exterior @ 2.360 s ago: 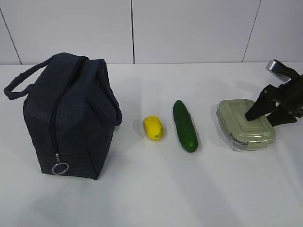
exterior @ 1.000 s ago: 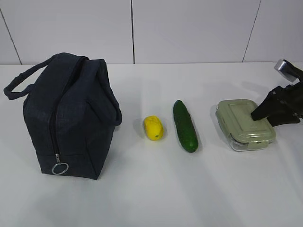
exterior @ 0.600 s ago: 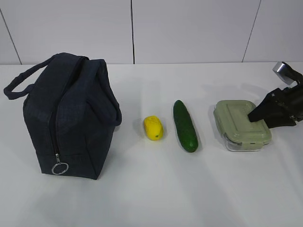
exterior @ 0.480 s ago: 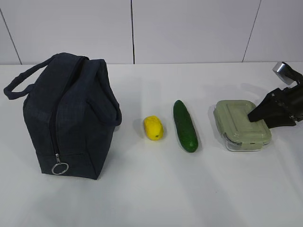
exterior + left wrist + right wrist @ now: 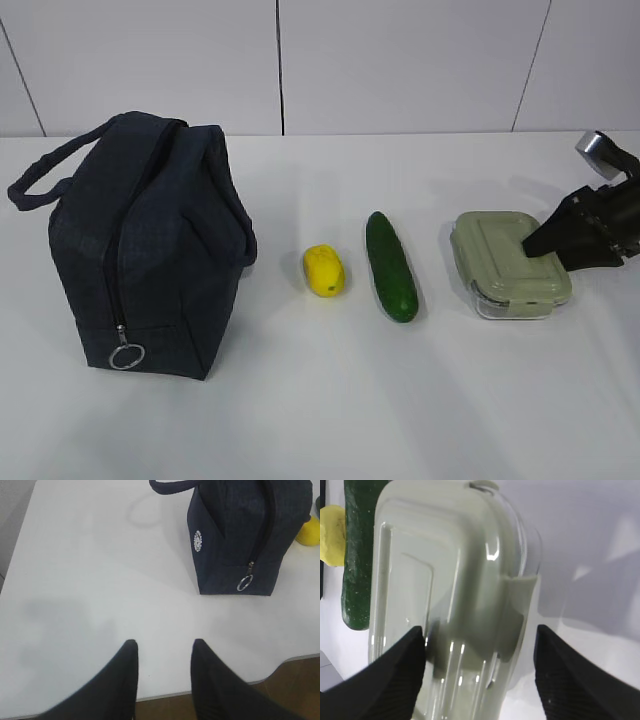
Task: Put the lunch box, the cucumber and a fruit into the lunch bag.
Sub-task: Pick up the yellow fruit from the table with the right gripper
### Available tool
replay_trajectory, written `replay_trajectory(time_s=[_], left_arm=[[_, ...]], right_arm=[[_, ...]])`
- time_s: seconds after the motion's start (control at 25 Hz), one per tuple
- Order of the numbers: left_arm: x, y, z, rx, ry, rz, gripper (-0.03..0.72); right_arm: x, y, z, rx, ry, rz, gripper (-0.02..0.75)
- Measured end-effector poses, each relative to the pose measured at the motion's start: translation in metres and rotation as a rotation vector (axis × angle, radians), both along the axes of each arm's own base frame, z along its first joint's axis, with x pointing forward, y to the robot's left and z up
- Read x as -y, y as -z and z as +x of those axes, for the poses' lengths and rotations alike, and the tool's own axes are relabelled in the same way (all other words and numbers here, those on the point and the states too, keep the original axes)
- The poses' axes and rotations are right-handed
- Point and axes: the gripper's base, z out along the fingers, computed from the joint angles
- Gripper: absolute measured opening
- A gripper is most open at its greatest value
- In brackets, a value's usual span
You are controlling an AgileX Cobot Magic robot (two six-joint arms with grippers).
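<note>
Exterior: the bag (image 5: 145, 245) stands at 9 o'clock, unzipped; lemon (image 5: 324, 270), cucumber (image 5: 391, 265) and box (image 5: 508, 263) lie in a row on the table (image 5: 330, 410).

Left wrist: left gripper (image 5: 162, 650) hangs parted, empty.

Right wrist: right gripper (image 5: 480, 642) is parted at the box.

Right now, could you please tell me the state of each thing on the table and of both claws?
Lunch bag: upright, unzipped.
Lemon: lying on the table.
Cucumber: lying flat.
Lunch box: lid on, not gripped.
Right claw: parted at the lunch box.
Left claw: open, empty.
</note>
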Motion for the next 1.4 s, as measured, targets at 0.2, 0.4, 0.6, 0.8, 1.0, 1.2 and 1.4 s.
replay_trajectory(time_s=[0.2,0.4,0.6,0.8,1.0,1.2,1.4], left_arm=[[0.0000,0.0000,0.0000,0.000,0.000,0.000,0.238],[0.0000,0.0000,0.0000,0.000,0.000,0.000,0.238],[0.0000,0.0000,0.0000,0.000,0.000,0.000,0.238],[0.0000,0.0000,0.0000,0.000,0.000,0.000,0.238],[0.0000,0.0000,0.0000,0.000,0.000,0.000,0.238],[0.0000,0.0000,0.0000,0.000,0.000,0.000,0.239],[0.0000,0.0000,0.0000,0.000,0.000,0.000,0.238]], right_arm=[[-0.0005,0.0003,0.0007,0.001,0.007,0.010,0.498],[-0.0010,0.0006,0.0009,0.002,0.014,0.017,0.498],[-0.0010,0.0005,0.0010,0.003,0.015,0.019,0.497],[-0.0011,0.0011,0.0012,0.003,0.017,0.020,0.497],[-0.0013,0.0008,0.0018,0.006,0.023,0.025,0.497],[-0.0013,0.0006,0.0024,0.009,0.029,0.027,0.497],[-0.0013,0.0005,0.0026,0.011,0.031,0.028,0.497]])
